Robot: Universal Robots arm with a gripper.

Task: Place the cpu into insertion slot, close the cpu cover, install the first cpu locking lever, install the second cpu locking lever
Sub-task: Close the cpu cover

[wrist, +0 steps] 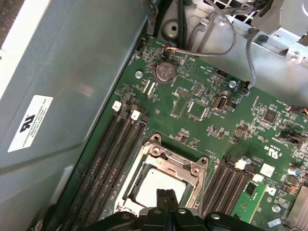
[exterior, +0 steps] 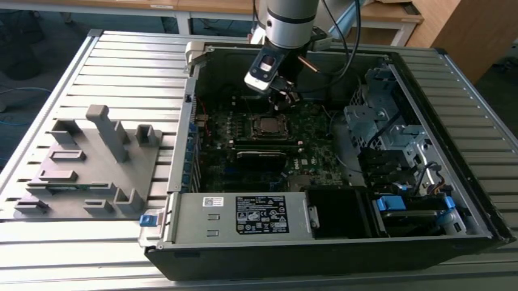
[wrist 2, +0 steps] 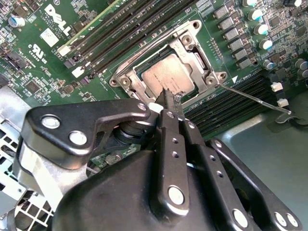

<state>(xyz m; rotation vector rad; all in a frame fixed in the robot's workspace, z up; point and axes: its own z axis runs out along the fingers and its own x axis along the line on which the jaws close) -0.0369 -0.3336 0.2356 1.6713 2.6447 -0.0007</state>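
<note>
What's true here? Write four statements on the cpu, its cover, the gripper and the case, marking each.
1. The cpu sits in the insertion slot. True.
2. The gripper is wide open. False: its tips are together, over the cpu.
3. The cpu cover stands upright. False: it lies flat, framing the cpu.
4. A grey fixture plate lies at the exterior view's left of the computer case. True.

A black printed label (exterior: 261, 214) marks the power supply (exterior: 202, 233), a white sticker (wrist: 30, 123) the grey metal panel (wrist: 77, 67).
</note>
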